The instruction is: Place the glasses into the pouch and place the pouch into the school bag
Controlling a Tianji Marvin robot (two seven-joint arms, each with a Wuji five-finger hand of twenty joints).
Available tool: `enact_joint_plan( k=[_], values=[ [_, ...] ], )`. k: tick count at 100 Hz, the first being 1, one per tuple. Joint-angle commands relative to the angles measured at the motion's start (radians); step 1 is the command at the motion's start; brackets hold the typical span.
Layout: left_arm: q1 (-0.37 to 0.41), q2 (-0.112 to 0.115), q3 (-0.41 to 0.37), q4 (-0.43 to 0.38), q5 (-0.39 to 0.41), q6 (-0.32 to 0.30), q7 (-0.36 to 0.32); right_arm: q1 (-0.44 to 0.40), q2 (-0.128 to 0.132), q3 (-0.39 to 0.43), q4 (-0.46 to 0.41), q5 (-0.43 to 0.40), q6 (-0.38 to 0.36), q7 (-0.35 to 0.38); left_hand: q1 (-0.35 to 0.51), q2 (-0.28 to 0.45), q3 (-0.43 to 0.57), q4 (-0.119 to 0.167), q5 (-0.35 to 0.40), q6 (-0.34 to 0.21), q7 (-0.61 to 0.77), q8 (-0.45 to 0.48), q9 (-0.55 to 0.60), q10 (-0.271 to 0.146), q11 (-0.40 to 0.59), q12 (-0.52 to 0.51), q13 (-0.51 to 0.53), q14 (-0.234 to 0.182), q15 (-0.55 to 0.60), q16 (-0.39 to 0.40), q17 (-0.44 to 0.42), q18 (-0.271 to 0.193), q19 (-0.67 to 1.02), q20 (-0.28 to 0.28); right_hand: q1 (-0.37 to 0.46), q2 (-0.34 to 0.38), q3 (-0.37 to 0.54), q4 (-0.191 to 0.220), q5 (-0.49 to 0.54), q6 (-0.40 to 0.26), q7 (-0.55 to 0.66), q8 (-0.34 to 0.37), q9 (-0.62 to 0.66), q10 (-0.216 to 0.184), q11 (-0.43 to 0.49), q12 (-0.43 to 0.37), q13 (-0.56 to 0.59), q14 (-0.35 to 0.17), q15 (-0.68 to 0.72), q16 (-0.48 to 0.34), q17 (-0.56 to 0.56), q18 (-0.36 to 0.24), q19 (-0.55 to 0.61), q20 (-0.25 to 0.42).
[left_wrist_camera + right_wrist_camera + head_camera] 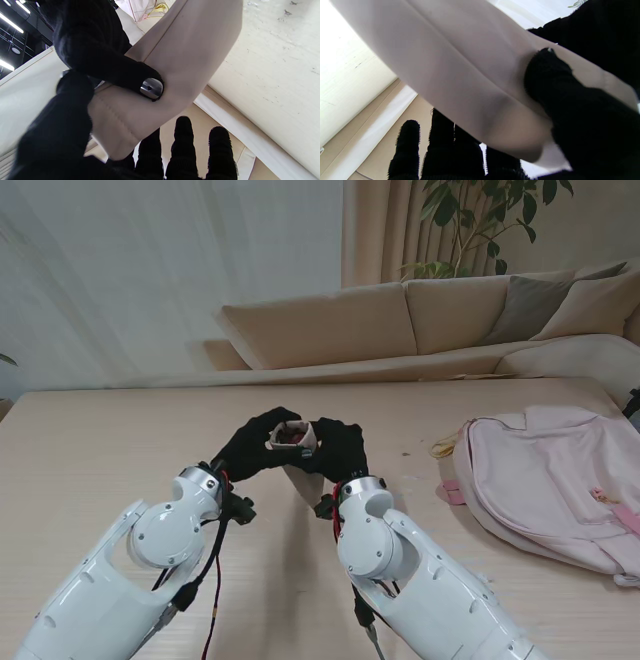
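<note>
Looking down from the stand, the biggest thing we've got is the pale wooden table (110, 450), and past its far edge there's a long beige fabric sofa (400, 325) with a leafy green houseplant (480, 220) poking up behind it. On the table, over on our right side, lies the soft pink fabric school bag (560, 490), flat on its side, with a bit of yellow cord (443, 446) showing at its far-left corner. It sits well apart from our hands. Our two white arms come up from the bottom corners and meet around the middle of the table, where both black-gloved hands are clamped onto the same beige leather-look pouch (296, 465). The pouch is held up off the table between them, mouth end up, and something dark sits in the opening (290, 436), though we honestly can't tell from here if that's the glasses. Our left hand (252, 448) pinches the pouch's left side; the left wrist view shows its thumb (75, 105) pressed against the stitched edge of the pouch (190, 62), other fingers (183, 140) behind it. Our right hand (340, 450) grips the right side, thumb (550, 72) flat on the fabric (440, 62) in its wrist view.
</note>
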Motion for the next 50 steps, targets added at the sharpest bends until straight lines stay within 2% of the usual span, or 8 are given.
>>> enact_joint_plan(
  k=[1, 5, 6, 12, 18, 37, 45, 50],
  values=[
    [0.011, -0.005, -0.008, -0.013, 0.009, -0.010, -0.002, -0.007, -0.012, -0.004, -0.012, 0.003, 0.003, 0.013, -0.078, 0.011, -0.010, 0.026, -0.098, -0.026, -0.234, -0.235, -0.075, -0.024, -0.030, -0.033, -0.045, -0.024, -0.024, -0.010, -0.023, -0.025, -0.051, -0.005, 0.085, 0.013, 0.104, 0.005, 0.125, -0.111, 0.052, 0.038, 0.022, -0.016, 0.019, 0.012, 0.023, -0.011, 0.015, 0.013, -0.007, -0.002, 0.019, -0.022],
    [0.017, -0.007, -0.013, -0.019, 0.015, -0.012, 0.008, -0.007, -0.013, -0.003, -0.012, 0.006, 0.005, 0.011, -0.081, -0.008, -0.044, 0.019, -0.126, -0.024, -0.281, -0.286, -0.100, -0.021, -0.038, -0.038, -0.058, -0.023, -0.034, -0.012, -0.025, -0.026, -0.059, -0.002, 0.087, 0.013, 0.108, 0.006, 0.126, -0.109, 0.050, 0.043, 0.023, -0.018, 0.016, 0.009, 0.025, -0.012, 0.016, 0.013, -0.007, -0.001, 0.020, -0.024],
    [0.019, -0.007, -0.014, -0.020, 0.016, -0.012, 0.010, -0.007, -0.013, -0.003, -0.011, 0.008, 0.005, 0.011, -0.069, -0.005, -0.080, 0.023, -0.131, -0.022, -0.280, -0.322, -0.105, -0.021, -0.039, -0.042, -0.060, -0.023, -0.037, -0.011, -0.024, -0.026, -0.063, 0.004, 0.088, 0.014, 0.109, 0.006, 0.126, -0.109, 0.050, 0.044, 0.023, -0.018, 0.016, 0.009, 0.025, -0.012, 0.016, 0.013, -0.007, -0.002, 0.020, -0.024],
    [0.031, -0.008, -0.024, -0.033, 0.031, -0.008, 0.026, -0.007, -0.017, 0.000, -0.010, 0.016, 0.006, 0.004, -0.058, -0.009, -0.154, 0.024, -0.130, 0.004, -0.385, -0.434, -0.122, -0.003, -0.096, -0.078, -0.083, -0.021, -0.065, -0.024, -0.028, -0.032, -0.079, 0.014, 0.092, 0.016, 0.112, 0.007, 0.128, -0.114, 0.048, 0.054, 0.026, -0.017, 0.015, 0.004, 0.025, -0.012, 0.016, 0.013, -0.007, -0.002, 0.022, -0.027],
    [0.041, -0.013, -0.032, -0.041, 0.045, -0.003, 0.056, -0.007, -0.019, 0.003, -0.010, 0.024, 0.010, 0.000, -0.053, -0.020, -0.181, 0.023, -0.128, 0.021, -0.439, -0.479, -0.130, 0.011, -0.133, -0.096, -0.099, -0.021, -0.086, -0.038, -0.029, -0.033, -0.084, 0.017, 0.098, 0.019, 0.114, 0.009, 0.128, -0.108, 0.046, 0.061, 0.029, -0.017, 0.013, -0.001, 0.024, -0.012, 0.016, 0.013, -0.008, -0.002, 0.023, -0.029],
    [0.071, -0.031, -0.054, -0.064, 0.048, 0.021, 0.139, -0.007, -0.028, 0.013, -0.008, 0.051, 0.014, -0.015, -0.050, -0.018, -0.200, 0.022, -0.130, 0.041, -0.493, -0.518, -0.142, 0.029, -0.180, -0.118, -0.126, -0.024, -0.121, -0.062, -0.034, -0.036, -0.109, 0.019, 0.122, 0.029, 0.119, 0.022, 0.132, -0.080, 0.039, 0.095, 0.036, -0.014, 0.031, -0.030, 0.028, -0.012, 0.027, 0.018, -0.008, -0.002, 0.029, -0.042],
    [0.084, -0.047, -0.057, -0.060, 0.071, 0.029, 0.221, -0.006, -0.035, 0.016, -0.002, 0.059, 0.009, -0.036, -0.049, -0.030, -0.204, 0.025, -0.122, 0.056, -0.477, -0.511, -0.136, 0.045, -0.162, -0.106, -0.109, -0.015, -0.117, -0.063, -0.017, -0.025, -0.109, 0.026, 0.118, 0.033, 0.116, 0.021, 0.130, -0.101, 0.035, 0.101, 0.041, -0.021, 0.042, -0.030, 0.033, -0.015, 0.038, 0.023, -0.005, -0.008, 0.038, -0.040],
    [0.096, -0.052, -0.064, -0.065, 0.057, 0.046, 0.230, -0.006, -0.041, 0.019, 0.001, 0.069, 0.007, -0.054, -0.044, -0.036, -0.201, 0.027, -0.122, 0.067, -0.456, -0.501, -0.129, 0.058, -0.133, -0.094, -0.107, -0.011, -0.115, -0.064, -0.018, -0.025, -0.114, 0.026, 0.112, 0.035, 0.112, 0.019, 0.129, -0.128, 0.030, 0.105, 0.045, -0.024, 0.046, -0.032, 0.036, -0.017, 0.042, 0.025, -0.005, -0.009, 0.050, -0.035]
  ],
)
